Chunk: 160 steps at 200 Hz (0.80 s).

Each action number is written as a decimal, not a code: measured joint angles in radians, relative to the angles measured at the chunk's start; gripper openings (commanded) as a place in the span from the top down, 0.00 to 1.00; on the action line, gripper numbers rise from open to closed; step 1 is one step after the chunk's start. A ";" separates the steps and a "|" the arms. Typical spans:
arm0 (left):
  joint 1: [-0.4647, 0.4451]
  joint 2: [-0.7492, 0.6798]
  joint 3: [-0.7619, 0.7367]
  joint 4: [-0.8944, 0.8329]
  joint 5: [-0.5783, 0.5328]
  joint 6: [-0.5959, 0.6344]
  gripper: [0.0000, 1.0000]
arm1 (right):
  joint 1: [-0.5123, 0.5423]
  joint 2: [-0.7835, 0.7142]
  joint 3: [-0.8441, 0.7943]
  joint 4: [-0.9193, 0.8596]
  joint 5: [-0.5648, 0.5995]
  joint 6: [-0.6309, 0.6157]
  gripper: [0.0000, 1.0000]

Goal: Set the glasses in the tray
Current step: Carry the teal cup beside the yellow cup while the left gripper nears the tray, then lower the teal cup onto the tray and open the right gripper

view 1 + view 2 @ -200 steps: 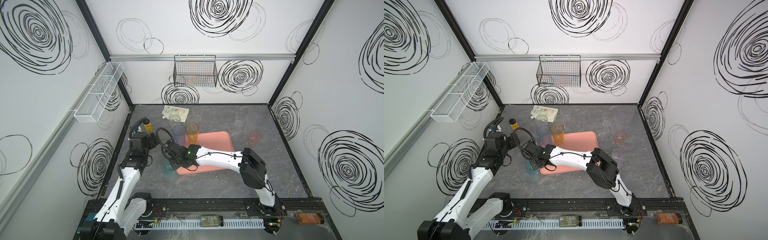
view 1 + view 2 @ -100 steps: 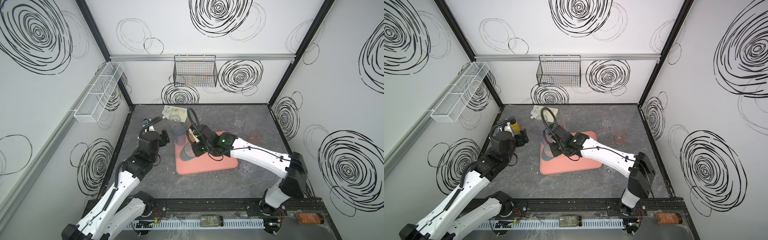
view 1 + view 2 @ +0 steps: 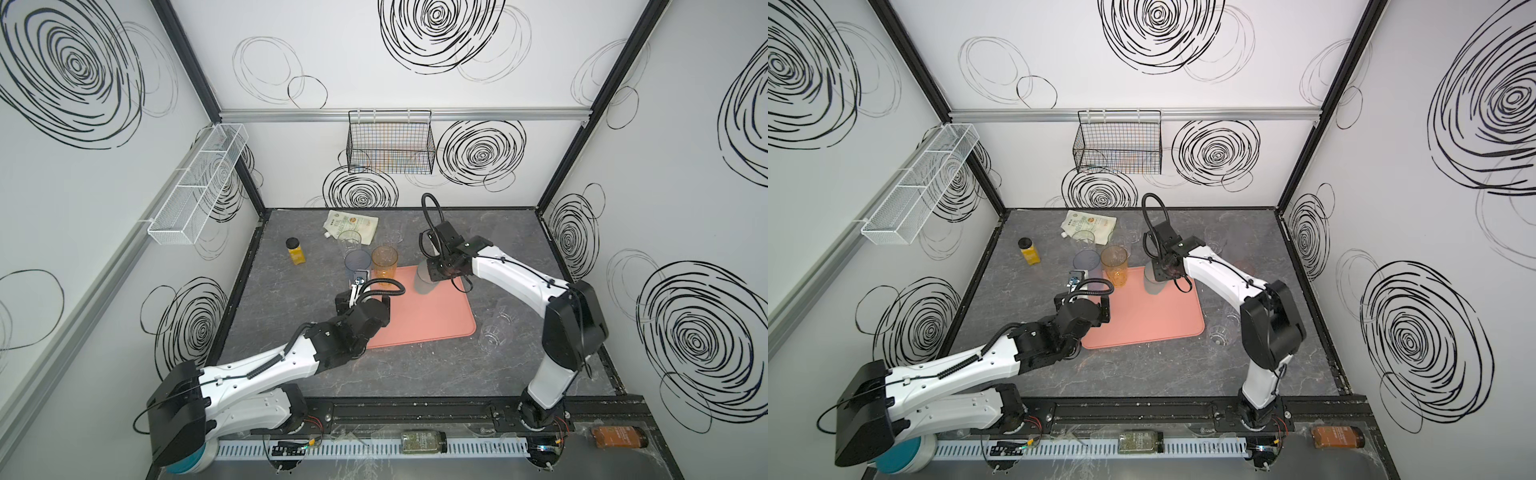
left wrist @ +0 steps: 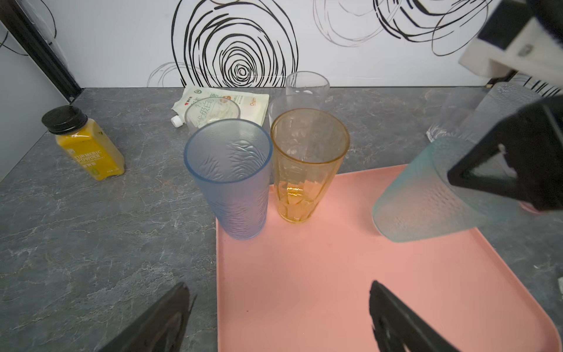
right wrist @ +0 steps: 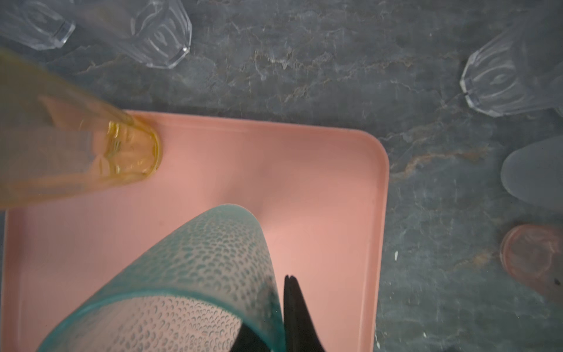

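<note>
Whereas it reached left of the tray [image 3: 432, 320] a second ago, right gripper [image 3: 439, 272]: fingers clamped on the rim of the teal glass [image 5: 198, 274], glass tilted over the tray's far edge
left gripper [image 4: 277, 283]: fingers wide apart, moved forward, facing blue glass [image 4: 231, 179]
amber glass [image 4: 307, 170]: upright inside tray's far left corner

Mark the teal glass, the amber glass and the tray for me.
teal glass [image 4: 414, 198], left wrist view, on its dimpled side wall.
amber glass [image 4: 307, 176], left wrist view, on its faceted side wall.
tray [image 4: 335, 274], left wrist view, on its bare floor.
</note>
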 measured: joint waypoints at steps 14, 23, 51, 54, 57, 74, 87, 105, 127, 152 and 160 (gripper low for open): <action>0.002 -0.008 -0.013 0.031 -0.010 0.005 0.03 | -0.001 0.056 0.044 -0.002 0.001 -0.004 1.00; 0.006 -0.020 -0.027 0.052 -0.014 0.011 0.03 | -0.001 0.084 0.065 -0.006 0.002 -0.007 1.00; 0.051 -0.076 -0.090 0.092 -0.017 0.016 0.03 | 0.000 0.169 0.159 -0.035 0.014 -0.016 1.00; 0.056 -0.082 -0.095 0.094 -0.017 0.015 0.04 | 0.000 0.177 0.174 -0.039 0.018 -0.018 1.00; 0.063 -0.087 -0.103 0.097 -0.016 0.015 0.04 | 0.000 0.185 0.185 -0.041 0.020 -0.019 1.00; 0.095 -0.114 -0.132 0.104 -0.010 0.015 0.04 | 0.000 0.230 0.250 -0.058 0.039 -0.025 0.99; 0.114 -0.125 -0.142 0.109 -0.003 0.016 0.04 | 0.000 0.256 0.292 -0.072 0.048 -0.031 0.98; 0.132 -0.136 -0.144 0.118 0.006 0.020 0.04 | 0.001 0.283 0.337 -0.107 0.050 -0.039 0.97; 0.147 -0.149 -0.146 0.124 0.013 0.025 0.04 | 0.004 0.288 0.346 -0.118 0.055 -0.042 0.93; 0.155 -0.158 -0.158 0.136 0.021 0.026 0.04 | 0.005 0.288 0.348 -0.121 0.053 -0.047 0.80; 0.156 -0.159 -0.162 0.137 0.024 0.026 0.04 | 0.005 0.290 0.350 -0.123 0.052 -0.048 0.76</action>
